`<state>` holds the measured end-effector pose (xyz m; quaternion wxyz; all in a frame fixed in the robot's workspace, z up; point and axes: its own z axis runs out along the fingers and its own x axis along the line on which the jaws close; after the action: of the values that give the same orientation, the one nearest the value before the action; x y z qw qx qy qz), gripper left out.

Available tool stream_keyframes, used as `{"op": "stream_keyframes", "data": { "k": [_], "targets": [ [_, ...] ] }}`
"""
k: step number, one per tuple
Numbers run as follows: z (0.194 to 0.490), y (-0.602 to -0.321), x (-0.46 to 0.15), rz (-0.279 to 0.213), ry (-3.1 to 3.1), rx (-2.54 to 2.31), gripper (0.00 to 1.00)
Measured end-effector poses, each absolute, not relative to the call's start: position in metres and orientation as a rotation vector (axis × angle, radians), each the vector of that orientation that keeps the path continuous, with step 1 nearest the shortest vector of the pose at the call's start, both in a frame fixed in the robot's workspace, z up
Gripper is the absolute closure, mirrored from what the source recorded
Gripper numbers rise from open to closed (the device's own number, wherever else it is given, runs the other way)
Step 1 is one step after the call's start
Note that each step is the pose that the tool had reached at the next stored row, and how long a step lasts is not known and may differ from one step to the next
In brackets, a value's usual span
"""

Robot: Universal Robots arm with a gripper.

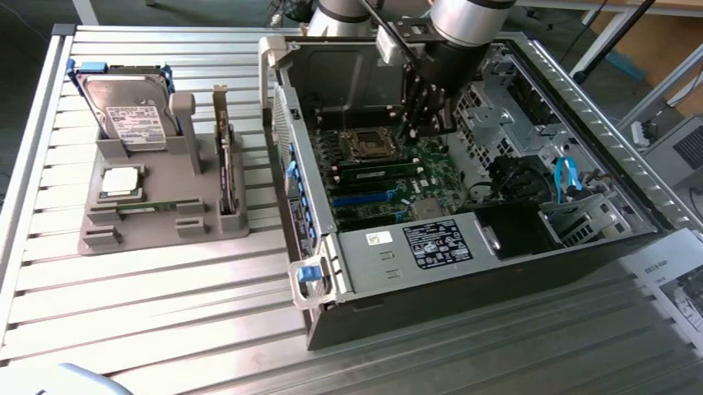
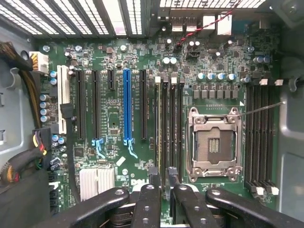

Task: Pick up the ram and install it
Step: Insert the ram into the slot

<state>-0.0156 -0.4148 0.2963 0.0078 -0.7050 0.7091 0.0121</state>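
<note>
The tool (image 2: 162,176) hangs part-open and empty, lined up over the ram (image 1: 379,171), which sits seated at six o'clock of the socket (image 1: 368,145) in the exterior view.

A broad work table of pale silver metal slats (image 1: 143,321) fills most of the exterior view, its ribs running across and catching bright streaks of overhead light, strongest toward the near edge. A plain grey metal rail (image 1: 31,177) borders the table on the exterior view's left, and beyond it lies dark grey floor (image 1: 22,33). At the far right corner stands a brown flat board (image 1: 650,37) with a light blue patch (image 1: 630,69) beside it, crossed by a thin black slanted pole (image 1: 615,37) and a pale grey slanted tube (image 1: 668,89). A white printed paper sheet (image 1: 672,284) lies on the table's right side.
</note>
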Motion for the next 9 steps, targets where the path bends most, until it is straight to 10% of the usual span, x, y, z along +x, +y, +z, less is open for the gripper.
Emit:
{"op": "stream_keyframes", "data": {
  "k": [9],
  "targets": [
    [0.308, -0.415, -0.016, 0.038, 2.217, -2.204, 0.81]
  ]
}}
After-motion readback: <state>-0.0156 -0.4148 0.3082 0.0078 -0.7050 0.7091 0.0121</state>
